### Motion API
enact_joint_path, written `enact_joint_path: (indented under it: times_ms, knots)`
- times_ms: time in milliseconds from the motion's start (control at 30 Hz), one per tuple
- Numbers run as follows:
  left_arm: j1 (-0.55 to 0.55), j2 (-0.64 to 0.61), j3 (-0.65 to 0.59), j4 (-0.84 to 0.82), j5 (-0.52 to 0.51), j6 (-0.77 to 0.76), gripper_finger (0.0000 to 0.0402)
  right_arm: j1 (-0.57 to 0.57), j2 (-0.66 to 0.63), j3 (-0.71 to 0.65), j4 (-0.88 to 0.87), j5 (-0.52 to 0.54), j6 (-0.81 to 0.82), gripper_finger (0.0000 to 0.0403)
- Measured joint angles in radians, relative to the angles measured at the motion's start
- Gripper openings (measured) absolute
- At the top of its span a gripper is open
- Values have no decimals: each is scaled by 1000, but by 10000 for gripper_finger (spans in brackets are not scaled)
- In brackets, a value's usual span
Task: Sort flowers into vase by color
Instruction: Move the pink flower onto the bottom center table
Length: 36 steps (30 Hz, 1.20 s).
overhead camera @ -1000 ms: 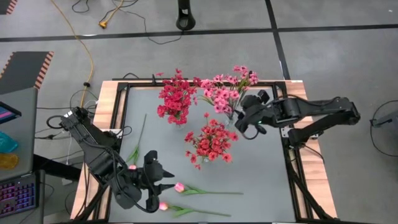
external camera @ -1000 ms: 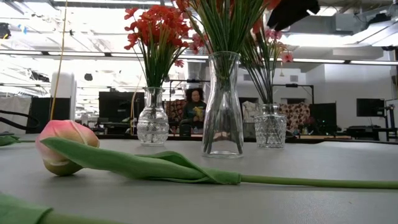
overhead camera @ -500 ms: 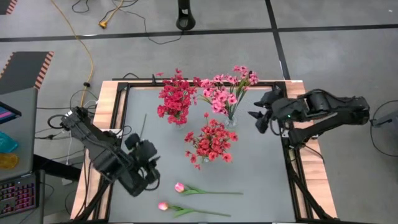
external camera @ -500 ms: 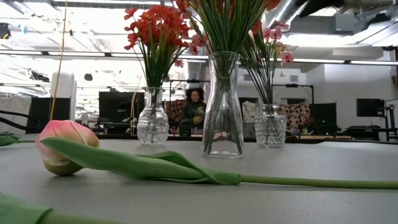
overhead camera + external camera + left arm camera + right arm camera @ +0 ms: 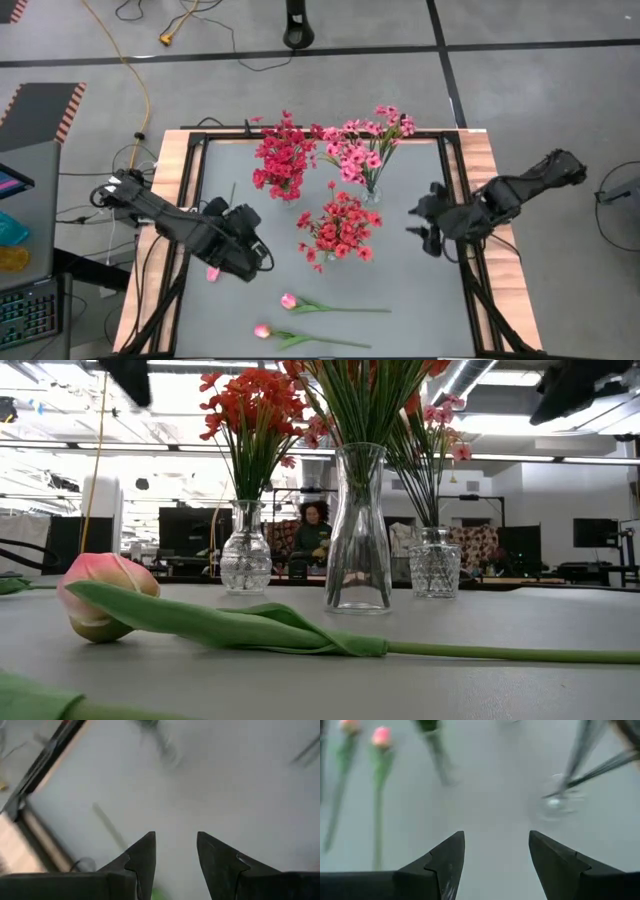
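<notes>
Three clear glass vases stand toward the far edge of the grey table (image 5: 420,290), each already holding one colour: a crimson-pink spray (image 5: 282,158) near the far-left, a light-pink spray (image 5: 362,148) beside it toward the far-right, and a red spray (image 5: 340,226) nearer the table's middle, in the tall waisted glass vase (image 5: 358,530). That grouping suggests the clustered blossoms are sorted and only the single buds are left. Two pink tulip buds on long green stems lie flat near the front edge, the upper tulip (image 5: 289,300) and the lower tulip (image 5: 263,331) roughly parallel, buds pointing toward the left side, stems trailing right. A third pink bud (image 5: 212,272) shows just beside the left gripper (image 5: 243,258), near the left edge. It lies on the table with its thin stem running back toward the far edge, and is not held: the left wrist view shows the fingers (image 5: 145,857) a narrow gap apart with nothing clearly between them. The right gripper (image 5: 428,222) hangs near the right edge, its fingers (image 5: 447,857) spread wide and empty, still moving, clear of the vases.
</notes>
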Motion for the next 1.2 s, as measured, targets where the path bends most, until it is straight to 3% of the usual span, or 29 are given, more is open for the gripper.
enact_joint_path:
  times_ms: [167, 333, 633, 867, 1200]
  knots:
    - [70, -33, -214, 26, 99, 20, 132, 69, -59, -56, 78, -18, -3, 248]
    - [158, -125, -471, 235, 205, 108, 132, 113, -138, -99, 146, 33, -4, 248]
    - [320, -297, -860, 511, 278, 96, 132, 175, -264, -267, 370, 35, -63, 248]
    - [378, -352, -966, 652, 282, 88, 132, 180, -369, -382, 496, 37, -125, 248]
    - [465, -308, -972, 645, 286, 63, 123, 173, -567, -576, 802, 54, -281, 248]
